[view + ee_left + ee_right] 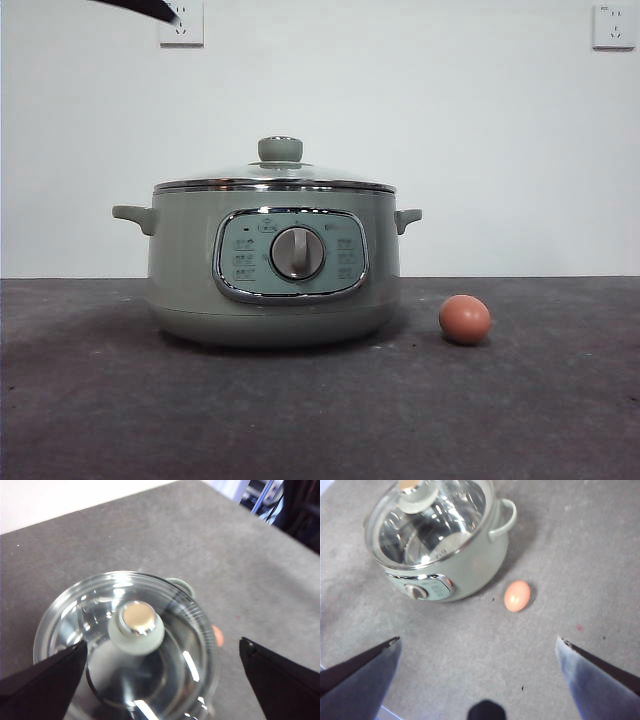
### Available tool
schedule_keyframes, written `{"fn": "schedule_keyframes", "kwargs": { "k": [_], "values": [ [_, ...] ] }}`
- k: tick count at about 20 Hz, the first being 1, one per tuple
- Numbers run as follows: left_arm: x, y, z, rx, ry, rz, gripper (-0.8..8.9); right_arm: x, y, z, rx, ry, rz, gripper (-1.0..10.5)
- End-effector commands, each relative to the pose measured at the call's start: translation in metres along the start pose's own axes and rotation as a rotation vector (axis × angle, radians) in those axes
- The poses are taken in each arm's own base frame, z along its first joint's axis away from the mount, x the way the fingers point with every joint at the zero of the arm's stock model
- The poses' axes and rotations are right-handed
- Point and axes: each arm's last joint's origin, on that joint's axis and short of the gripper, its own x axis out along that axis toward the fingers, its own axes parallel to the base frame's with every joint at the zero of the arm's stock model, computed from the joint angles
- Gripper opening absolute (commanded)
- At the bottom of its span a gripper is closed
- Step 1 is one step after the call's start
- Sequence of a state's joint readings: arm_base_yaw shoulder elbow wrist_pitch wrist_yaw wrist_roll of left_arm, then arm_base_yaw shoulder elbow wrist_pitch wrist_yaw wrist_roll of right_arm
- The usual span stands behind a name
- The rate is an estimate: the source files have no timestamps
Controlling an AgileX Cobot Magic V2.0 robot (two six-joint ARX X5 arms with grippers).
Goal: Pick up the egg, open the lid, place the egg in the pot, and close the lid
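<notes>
On a dark grey bench (320,420) before a white wall (450,120) with two sockets (181,24), the egg (465,319) is lying just beside the lidded pot (190,270), while the wrist views are showing the left gripper (160,680) and right gripper (477,670) hovering, jaws wide.

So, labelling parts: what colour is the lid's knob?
Pale green knob, silver-capped; front view shows it best.

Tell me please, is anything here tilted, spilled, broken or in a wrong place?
Nothing stands out. The pot stands upright on the table, the lid sits level on its rim, and the egg lies whole on the table beside the pot, apart from it. No spill or crack is visible.
</notes>
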State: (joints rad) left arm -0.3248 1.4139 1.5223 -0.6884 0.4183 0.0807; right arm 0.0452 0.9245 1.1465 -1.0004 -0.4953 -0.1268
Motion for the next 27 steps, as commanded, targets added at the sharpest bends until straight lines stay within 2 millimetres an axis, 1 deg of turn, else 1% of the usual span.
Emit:
{"fn": "schedule_keyframes", "kwargs": {
  "k": [1, 3, 4, 6, 8, 11, 13, 15, 19, 20, 22, 23, 25, 26, 27],
  "values": [
    [0.030, 0.004, 0.009, 0.056, 0.035, 0.008, 6.79, 0.002, -0.001, 0.002, 0.003, 0.001, 0.004, 6.2],
    [0.057, 0.010, 0.014, 0.067, 0.070, 0.029, 6.79, 0.002, -0.001, 0.002, 0.004, 0.003, 0.005, 6.2],
    [0.071, 0.013, 0.014, 0.064, 0.089, 0.028, 6.79, 0.003, -0.001, 0.002, 0.005, 0.005, 0.005, 6.2],
    [0.093, 0.019, 0.009, 0.058, 0.116, 0.019, 6.79, 0.003, -0.002, 0.002, 0.006, 0.005, 0.005, 6.2],
    [0.110, 0.023, 0.001, 0.046, 0.156, 0.011, 6.79, 0.003, -0.002, 0.002, 0.005, 0.006, 0.005, 6.2],
    [0.130, 0.027, -0.009, 0.033, 0.203, 0.003, 6.79, 0.003, -0.002, 0.002, 0.006, 0.006, 0.004, 6.2],
    [0.137, 0.029, -0.012, 0.029, 0.217, -0.001, 6.78, 0.003, -0.002, 0.002, 0.006, 0.007, 0.004, 6.2],
    [0.142, 0.026, -0.014, 0.039, 0.224, 0.020, 6.78, 0.004, -0.002, 0.002, 0.007, 0.008, 0.005, 6.2],
    [0.146, 0.020, -0.014, 0.057, 0.229, 0.051, 6.78, 0.006, -0.004, 0.003, 0.011, 0.016, 0.006, 6.1],
    [0.147, 0.018, -0.014, 0.060, 0.231, 0.047, 6.75, 0.006, -0.004, 0.003, 0.011, 0.016, 0.005, 5.9],
    [0.149, 0.014, -0.015, 0.065, 0.235, 0.039, 5.77, 0.006, -0.004, 0.003, 0.011, 0.016, 0.006, 5.9],
    [0.150, 0.013, -0.015, 0.067, 0.237, 0.035, 5.56, 0.006, -0.004, 0.003, 0.012, 0.017, 0.006, 5.9],
    [0.150, 0.011, -0.015, 0.068, 0.240, 0.044, 5.55, 0.006, -0.004, 0.003, 0.012, 0.018, 0.006, 5.9],
    [0.150, 0.011, -0.015, 0.069, 0.247, 0.062, 5.11, 0.006, -0.004, 0.003, 0.012, 0.018, 0.006, 5.9],
    [0.150, 0.011, -0.016, 0.067, 0.257, 0.073, 4.24, 0.006, -0.004, 0.003, 0.012, 0.018, 0.006, 5.9]
  ]
}}
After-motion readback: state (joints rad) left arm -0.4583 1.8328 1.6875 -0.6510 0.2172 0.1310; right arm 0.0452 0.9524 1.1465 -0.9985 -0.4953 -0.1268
